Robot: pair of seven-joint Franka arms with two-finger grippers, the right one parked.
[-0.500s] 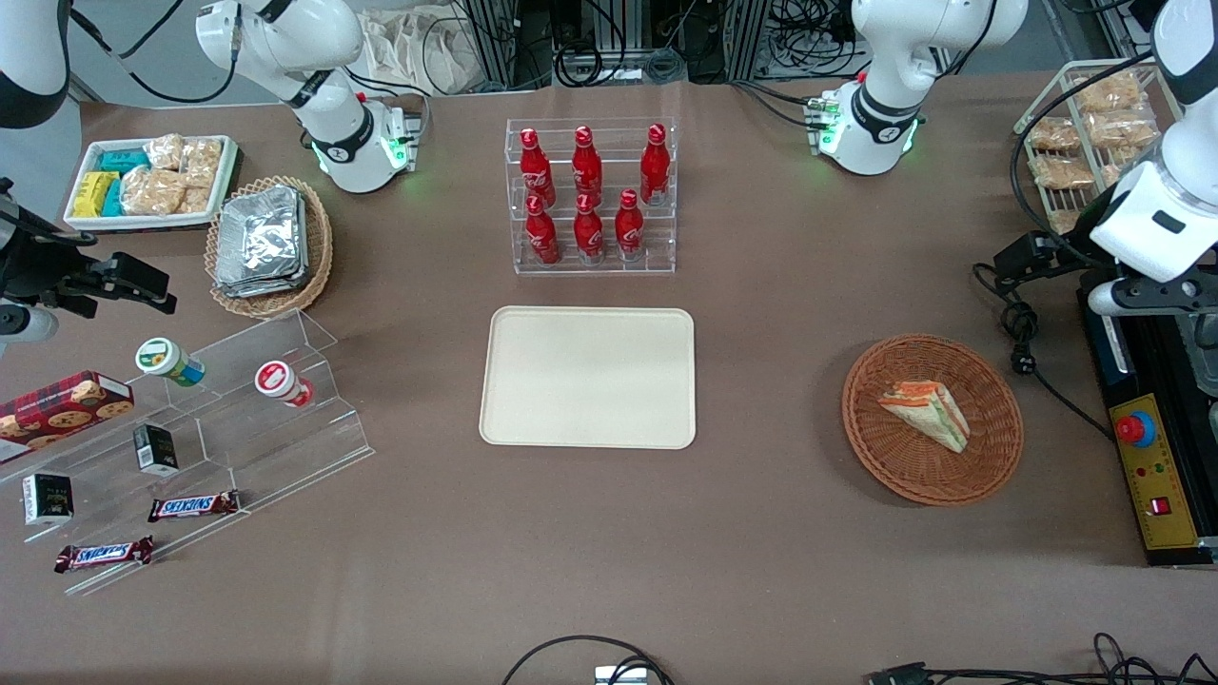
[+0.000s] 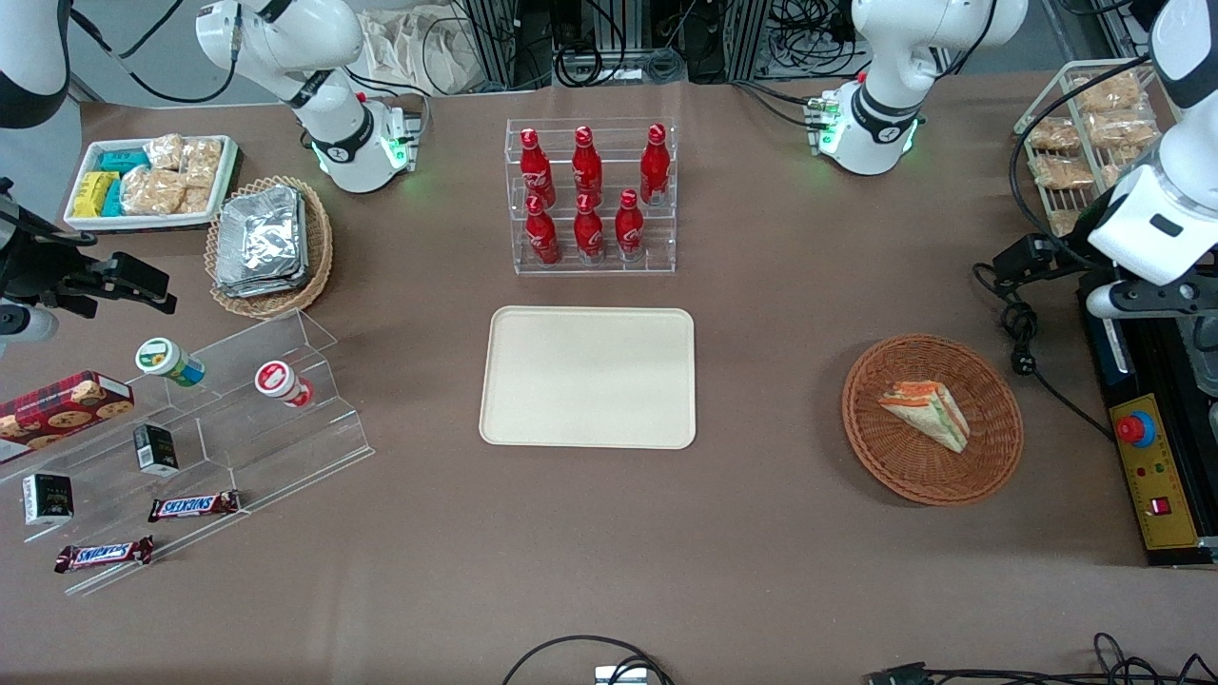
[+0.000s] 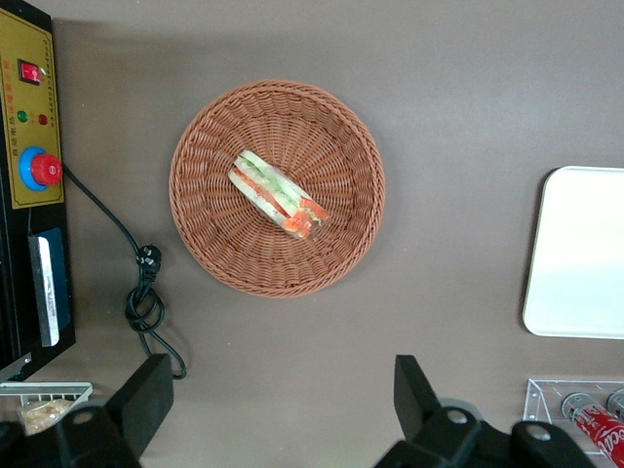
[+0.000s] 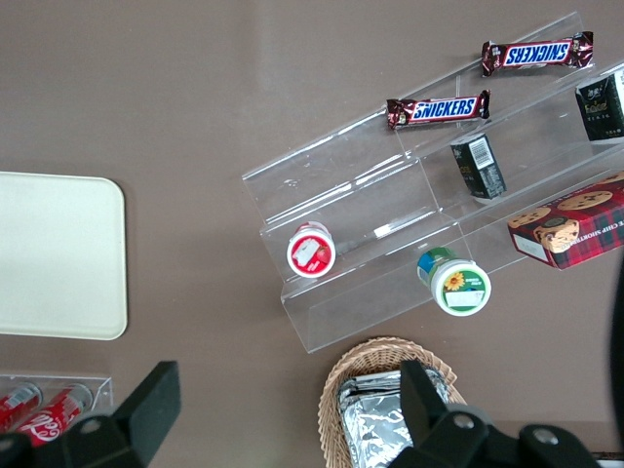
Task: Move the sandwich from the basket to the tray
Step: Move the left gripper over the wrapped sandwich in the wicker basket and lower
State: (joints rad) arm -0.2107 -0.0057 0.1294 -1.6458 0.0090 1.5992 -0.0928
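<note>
One sandwich [image 3: 278,196] in the basket [image 3: 210,253], lying on its side on the weave, filling edge (orange, green, red) exposed, nothing touching it. My gripper [image 3: 283,409] is open, jaws spread wide with only bare brown table [image 3: 468,117] between them, holding nothing. It hovers high above the table, up and off the basket rim, on the side of the basket farther from the front camera; no contact with basket or sandwich. In the front view my black gripper is visible beside the white arm segment at the working arm's end of the table, above the black controller box [image 2: 1147,466] with the red stop button [image 2: 1134,429]. A black cable [image 3: 146,302] with its plug lies on the table between that box and the basket. The tray [image 2: 588,377] sits flat at mid-table, bare, well apart from the basket, toward the parked arm's end from it. Six red bottles in a clear rack [image 2: 591,195] stand just beside the tray, farther from the front camera. A wire rack of bagged snacks [image 2: 1075,143] sits at my end of the table, farther from the front camera than the basket. Sandwich not yet picked.
</note>
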